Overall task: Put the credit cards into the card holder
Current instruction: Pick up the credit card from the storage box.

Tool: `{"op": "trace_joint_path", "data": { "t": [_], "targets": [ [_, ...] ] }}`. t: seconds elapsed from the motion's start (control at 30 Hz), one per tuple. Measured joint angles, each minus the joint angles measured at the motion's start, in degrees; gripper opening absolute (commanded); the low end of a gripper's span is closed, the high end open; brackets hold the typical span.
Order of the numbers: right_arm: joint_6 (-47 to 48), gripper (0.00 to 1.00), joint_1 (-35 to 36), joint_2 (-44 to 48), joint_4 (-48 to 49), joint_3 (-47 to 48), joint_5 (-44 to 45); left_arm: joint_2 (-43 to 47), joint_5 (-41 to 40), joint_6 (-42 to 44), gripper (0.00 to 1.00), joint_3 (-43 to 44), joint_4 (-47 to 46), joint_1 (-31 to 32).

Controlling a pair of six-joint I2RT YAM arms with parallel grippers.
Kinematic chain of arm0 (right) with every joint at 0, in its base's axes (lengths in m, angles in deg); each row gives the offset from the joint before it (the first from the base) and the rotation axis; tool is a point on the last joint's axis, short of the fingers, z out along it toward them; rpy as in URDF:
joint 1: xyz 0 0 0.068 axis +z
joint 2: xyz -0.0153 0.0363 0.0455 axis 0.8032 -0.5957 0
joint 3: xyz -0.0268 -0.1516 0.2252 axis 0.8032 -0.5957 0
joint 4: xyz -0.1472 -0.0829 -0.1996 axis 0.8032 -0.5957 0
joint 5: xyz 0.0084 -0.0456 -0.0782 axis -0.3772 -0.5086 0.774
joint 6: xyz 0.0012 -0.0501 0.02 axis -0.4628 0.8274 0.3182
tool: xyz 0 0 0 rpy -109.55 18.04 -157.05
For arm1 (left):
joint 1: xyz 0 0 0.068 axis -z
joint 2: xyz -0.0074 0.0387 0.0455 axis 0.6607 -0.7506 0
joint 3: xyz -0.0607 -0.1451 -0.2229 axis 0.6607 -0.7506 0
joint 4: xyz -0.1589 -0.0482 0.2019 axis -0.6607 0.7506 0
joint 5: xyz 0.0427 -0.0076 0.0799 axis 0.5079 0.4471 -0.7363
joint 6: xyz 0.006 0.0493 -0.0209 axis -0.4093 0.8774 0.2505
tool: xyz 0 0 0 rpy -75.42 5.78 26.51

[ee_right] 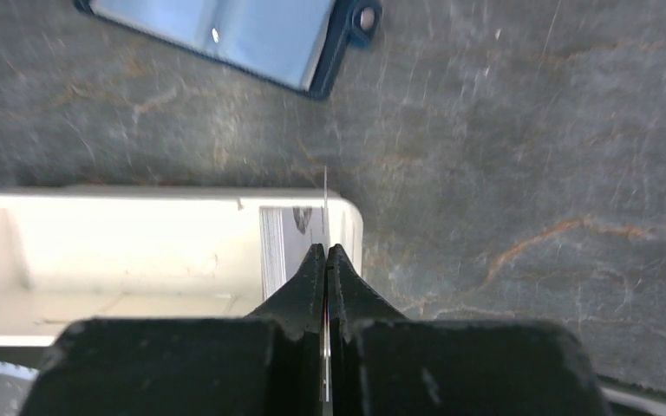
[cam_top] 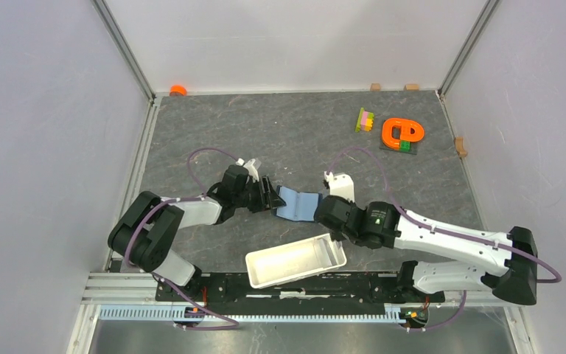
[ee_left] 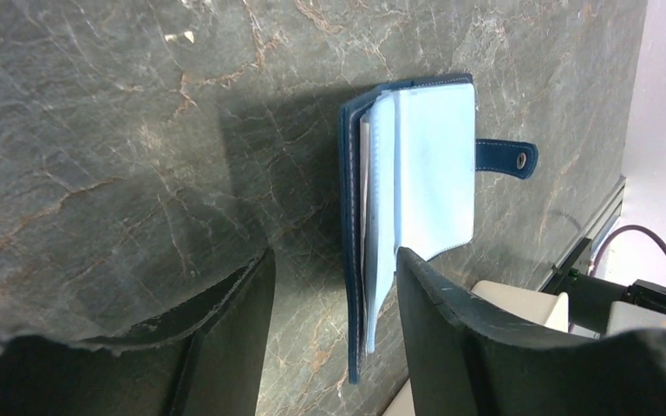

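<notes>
Open on the table [cam_top: 265, 133] between the two arms, pale blue inside up: the card holder [cam_top: 298, 203], snap tab [ee_left: 505, 156] sticking out at one side. Parted, the left jaws, set to either side of the card holder's near edge, one finger [ee_left: 451, 329] just beside the loose inner leaves (touching or not, hard to tell). Pressed together on a single credit card [ee_right: 325, 195], the right jaws. Card seen edge-on as a thin line, raised over one end of the white tray [cam_top: 280, 274]. Standing stacked in that tray end, right beneath: more credit cards [ee_right: 288, 243]. Tray near the arm bases, just apart from the card holder.
</notes>
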Motion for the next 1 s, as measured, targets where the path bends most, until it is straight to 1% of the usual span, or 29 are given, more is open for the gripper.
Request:
{"op": "trace_joint_path", "data": {
  "t": [0.13,0.2,0.33,0.47,0.53,0.7,0.8,1.0],
  "targets": [
    [4.8,0.0,-3.6,0.3,3.4,2.9,0.5,-1.5,0.1,0.4,0.48,1.2,0.0,-0.6],
    [7.9,0.0,-5.8,0.2,6.9,4.1,0.1,-2.0,0.3,0.7,0.4,1.6,0.0,-0.9],
    [14.1,0.0,-11.7,-2.1,17.1,4.5,-3.6,-3.2,1.0,1.4,0.23,2.0,-0.1,-1.4],
    [17.4,0.0,-18.1,-4.5,28.9,0.6,-9.7,-4.9,1.4,1.7,0.04,2.1,-0.7,-1.7],
    [18.1,0.0,-21.6,-5.7,35.8,-3.5,-14.3,-5.7,1.6,1.6,0.02,2.2,-1.4,-1.9],
    [17.8,0.0,-26.9,-10.2,47.1,-9.6,-23.5,-7.1,2.5,1.6,0.02,2.1,-4.8,-2.4],
    [16.9,0.0,-28.0,-12.8,51.7,-10.8,-28.0,-7.3,2.5,1.4,0.02,0.9,-7.8,-2.7],
    [14.6,0.0,-28.5,-16.7,57.9,-11.0,-32.8,-7.8,2.5,0.6,0.02,-1.1,-12.6,-2.9]
  ]
}}
